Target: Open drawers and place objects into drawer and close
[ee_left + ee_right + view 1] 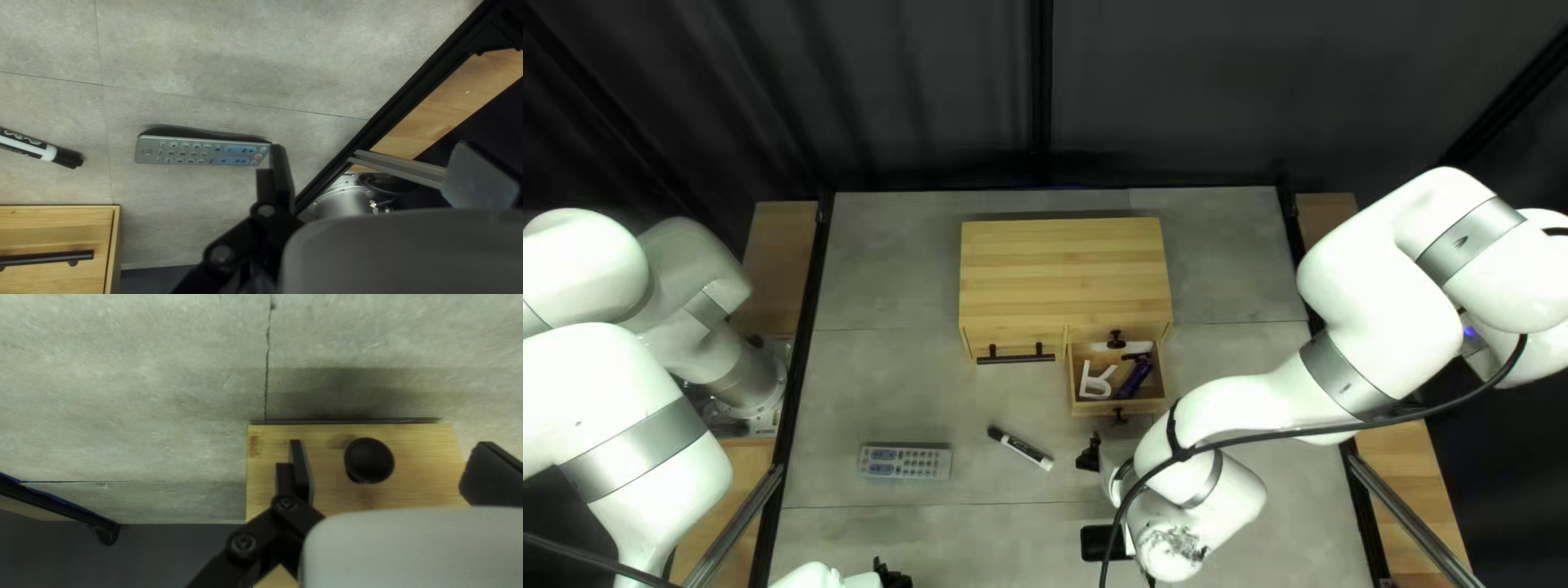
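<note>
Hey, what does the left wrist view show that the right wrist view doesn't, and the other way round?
Only the left wrist view: a silver-grey remote control with blue button areas, a white marker with a black cap and a long black bar handle.

Only the right wrist view: a round black knob on a light wooden drawer front.

Both: the grey tabletop, light wood, and their own open, black-fingered gripper.
</note>
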Controlling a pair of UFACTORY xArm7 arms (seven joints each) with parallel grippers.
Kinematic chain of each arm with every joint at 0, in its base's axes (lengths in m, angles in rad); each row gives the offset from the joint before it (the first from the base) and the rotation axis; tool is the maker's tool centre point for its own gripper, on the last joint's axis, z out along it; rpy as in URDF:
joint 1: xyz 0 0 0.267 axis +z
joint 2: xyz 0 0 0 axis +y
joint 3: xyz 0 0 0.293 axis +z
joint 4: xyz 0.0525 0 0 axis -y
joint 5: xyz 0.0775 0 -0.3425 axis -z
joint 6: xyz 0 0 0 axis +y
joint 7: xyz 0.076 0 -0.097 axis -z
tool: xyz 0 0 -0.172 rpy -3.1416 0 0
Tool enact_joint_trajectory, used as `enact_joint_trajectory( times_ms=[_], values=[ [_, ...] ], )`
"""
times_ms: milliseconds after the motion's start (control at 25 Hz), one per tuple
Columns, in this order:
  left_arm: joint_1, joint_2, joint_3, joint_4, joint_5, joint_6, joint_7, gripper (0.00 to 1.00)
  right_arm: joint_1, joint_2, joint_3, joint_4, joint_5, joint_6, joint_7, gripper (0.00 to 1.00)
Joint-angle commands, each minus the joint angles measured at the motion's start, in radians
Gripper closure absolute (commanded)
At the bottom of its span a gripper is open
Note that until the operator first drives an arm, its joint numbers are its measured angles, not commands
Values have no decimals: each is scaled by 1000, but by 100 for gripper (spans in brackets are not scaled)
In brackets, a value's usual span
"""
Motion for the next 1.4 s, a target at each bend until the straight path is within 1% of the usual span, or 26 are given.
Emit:
enact_joint_trajectory(
  times_ms=[40,1000,1400],
  values=[
    [0,0,0,0,0,0,0,0,-6,-6,-3,-10,-7,-3,-11,0],
    [0,0,0,0,0,0,0,0,-26,-6,-14,-19,-11,-33,-18,0],
    [0,0,0,0,0,0,0,0,-34,-17,-21,-37,-21,-43,-19,0]
  ],
)
